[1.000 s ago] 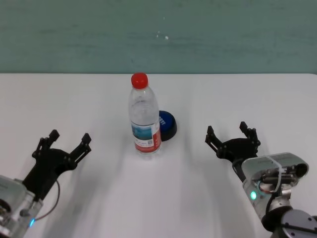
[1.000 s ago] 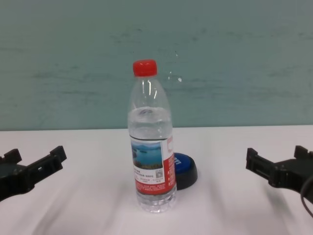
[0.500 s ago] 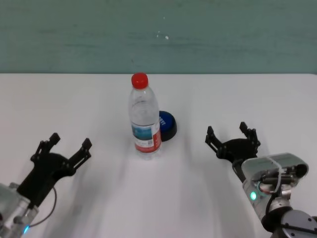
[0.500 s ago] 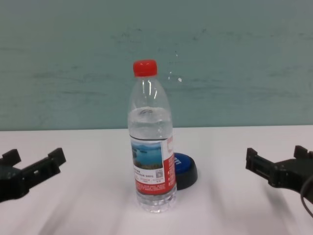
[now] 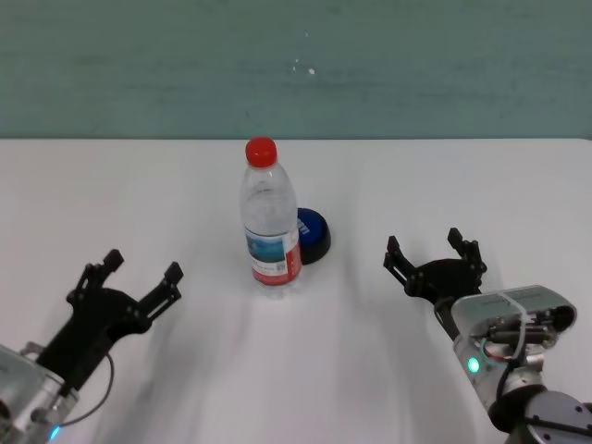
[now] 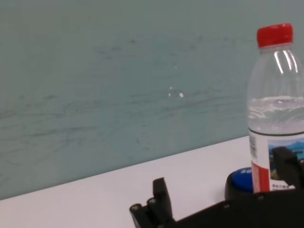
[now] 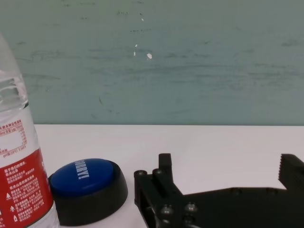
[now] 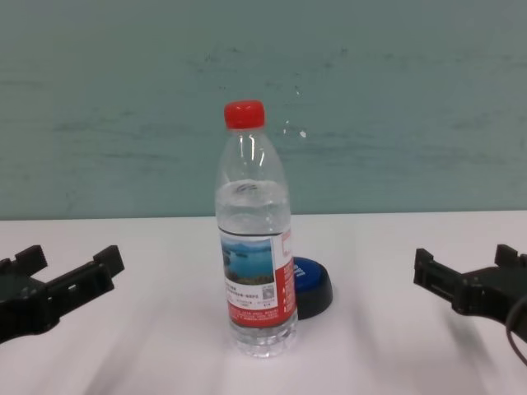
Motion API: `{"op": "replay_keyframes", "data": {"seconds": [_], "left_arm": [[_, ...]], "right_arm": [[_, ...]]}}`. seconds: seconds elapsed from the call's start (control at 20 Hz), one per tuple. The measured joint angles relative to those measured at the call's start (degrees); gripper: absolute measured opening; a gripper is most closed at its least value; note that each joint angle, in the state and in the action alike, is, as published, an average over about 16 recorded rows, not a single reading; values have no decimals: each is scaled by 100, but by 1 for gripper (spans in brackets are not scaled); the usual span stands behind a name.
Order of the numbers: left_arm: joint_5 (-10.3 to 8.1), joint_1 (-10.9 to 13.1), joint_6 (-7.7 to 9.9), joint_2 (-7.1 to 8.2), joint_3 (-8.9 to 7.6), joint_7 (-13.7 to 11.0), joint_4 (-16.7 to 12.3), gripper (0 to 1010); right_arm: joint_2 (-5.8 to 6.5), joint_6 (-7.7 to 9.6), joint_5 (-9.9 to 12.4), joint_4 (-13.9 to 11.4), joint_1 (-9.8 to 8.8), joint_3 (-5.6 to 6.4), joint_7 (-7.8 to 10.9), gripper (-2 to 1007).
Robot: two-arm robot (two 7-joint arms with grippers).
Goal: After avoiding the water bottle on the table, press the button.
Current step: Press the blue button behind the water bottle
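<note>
Meanwhile the left gripper (image 5: 141, 274) — fingers spread — has edged toward the water bottle (image 5: 271, 229); right gripper (image 5: 435, 259) unmoved, fingers apart.

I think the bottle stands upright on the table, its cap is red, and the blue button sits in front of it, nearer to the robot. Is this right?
Not quite. The bottle is upright with a red cap, but the button sits behind it and toward the robot's right, farther from the robot, not nearer. The head view shows this; in the chest view the bottle partly hides it.

scuffed teal wall (image 5: 296, 65) behind
</note>
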Motion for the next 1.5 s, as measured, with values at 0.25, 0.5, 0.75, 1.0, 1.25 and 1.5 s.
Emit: {"op": "replay_keyframes", "data": {"seconds": [0.25,0.5,0.75,1.0,1.25,1.5], "left_arm": [[35,-6,-4,-5,52,31,-29,1010],[70,-26,3,-26,94,66,-36,1010],[104,-52,6,-58,129,96,-27,1010],[138,-76,8,-90,162,120,-12,1010],[174,-99,1,-121,196,139,3,1010],[208,-119,-6,-150,230,155,16,1010]], "right_arm": [[0,0,0,0,0,0,0,1004],[0,0,0,0,0,0,0,1004],[0,0,0,0,0,0,0,1004],[0,0,0,0,0,0,0,1004],[0,0,0,0,0,0,0,1004],[0,0,0,0,0,0,0,1004]]}}
